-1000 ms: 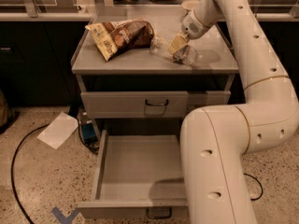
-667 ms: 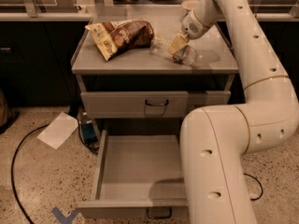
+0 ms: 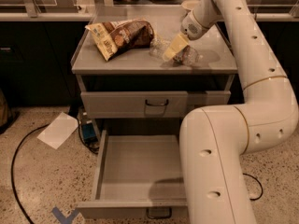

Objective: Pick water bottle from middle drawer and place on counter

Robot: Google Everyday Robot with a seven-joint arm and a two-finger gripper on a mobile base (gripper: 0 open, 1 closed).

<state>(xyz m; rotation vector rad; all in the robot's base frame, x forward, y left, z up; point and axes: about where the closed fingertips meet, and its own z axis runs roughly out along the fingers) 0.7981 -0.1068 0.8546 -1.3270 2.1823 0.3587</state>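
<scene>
Hand moved slightly, hand (image 3: pixel 175 47) at water bottle (image 3: pixel 189 56) lying on counter (image 3: pixel 135 62), grip cannot be told

Dim warm light, hand (image 3: pixel 174 49) shadowing counter (image 3: pixel 121 64)

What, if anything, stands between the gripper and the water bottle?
Nothing visible does: the gripper is right at the water bottle, which lies on the counter. The snack bag lies beside them, not between.
</scene>
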